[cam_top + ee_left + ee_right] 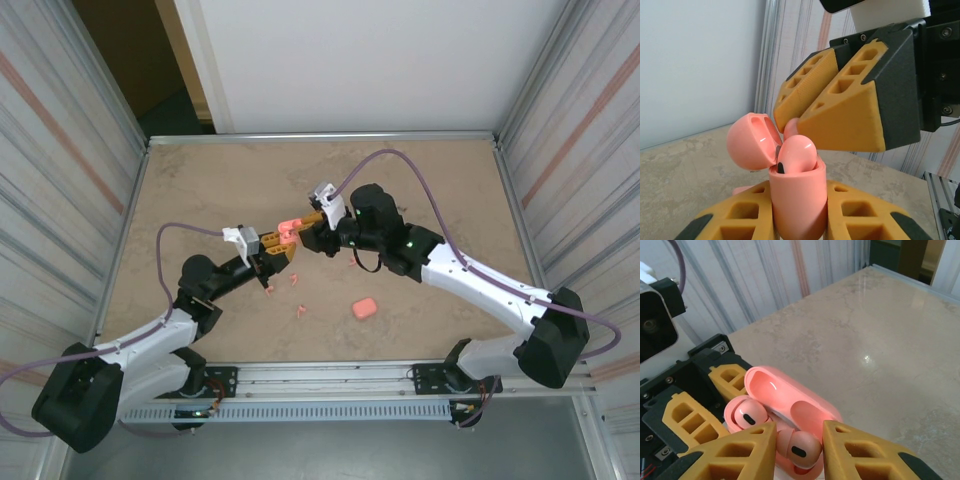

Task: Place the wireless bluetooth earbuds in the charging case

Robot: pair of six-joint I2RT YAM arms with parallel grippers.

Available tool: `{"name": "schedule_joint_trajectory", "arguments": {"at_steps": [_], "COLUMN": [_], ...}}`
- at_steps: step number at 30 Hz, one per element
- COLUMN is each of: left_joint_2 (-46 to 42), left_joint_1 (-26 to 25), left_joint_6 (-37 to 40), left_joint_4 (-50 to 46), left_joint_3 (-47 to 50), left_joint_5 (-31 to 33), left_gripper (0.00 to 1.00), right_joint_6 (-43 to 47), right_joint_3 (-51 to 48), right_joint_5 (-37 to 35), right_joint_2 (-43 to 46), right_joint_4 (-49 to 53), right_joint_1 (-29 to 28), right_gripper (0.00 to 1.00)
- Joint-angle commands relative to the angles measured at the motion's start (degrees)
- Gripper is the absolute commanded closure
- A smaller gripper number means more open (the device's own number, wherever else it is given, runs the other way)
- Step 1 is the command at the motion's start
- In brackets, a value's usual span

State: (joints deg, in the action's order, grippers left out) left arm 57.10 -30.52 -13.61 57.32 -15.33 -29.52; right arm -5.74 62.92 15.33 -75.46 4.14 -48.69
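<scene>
Top external view: the left fingers [276, 247] and the right fingers [313, 219] meet above the middle of the bench [440, 180], with the charging case [288, 229] raised between them.

Seen from the left wrist, the left fingers [860, 215] are clamped on the body of the charging case [797, 200], which stands upright with its lid swung open to the left. The right fingers [840, 115] come down from the upper right to the case's mouth.

Seen from the right wrist, a seated earbud [747, 415] lies in one well. A second earbud [799, 450] sits at the other well, and the right fingers [860, 450] are narrowed around it.

Loose earbuds [300, 310] lie on the bench near the left arm. A closed pink case [364, 308] rests just to their right.
</scene>
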Motion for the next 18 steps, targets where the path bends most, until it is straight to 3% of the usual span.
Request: {"name": "schedule_joint_trajectory", "arguments": {"at_steps": [1,10,18], "left_joint_2": [-0.76,-0.74,-0.52], "left_joint_1": [-0.41,-0.44,-0.43], "left_joint_6": [-0.32,0.04,0.20], "left_joint_4": [2.84,3.65,4.73], "left_joint_3": [-1.64,-1.29,-1.28], "left_joint_5": [-0.53,-0.63,-0.61], "left_gripper": [1.00,1.00,1.00], "right_joint_6": [-0.49,-2.87,-6.73], "right_joint_3": [2.73,5.35,2.04], "right_joint_5": [2.17,1.94,4.13], "right_joint_2": [0.29,2.24,6.39], "right_joint_4": [1.13,1.92,-0.07], "right_joint_1": [-0.43,1.32,5.98], "right_gripper": [0.69,0.57,0.42]}}
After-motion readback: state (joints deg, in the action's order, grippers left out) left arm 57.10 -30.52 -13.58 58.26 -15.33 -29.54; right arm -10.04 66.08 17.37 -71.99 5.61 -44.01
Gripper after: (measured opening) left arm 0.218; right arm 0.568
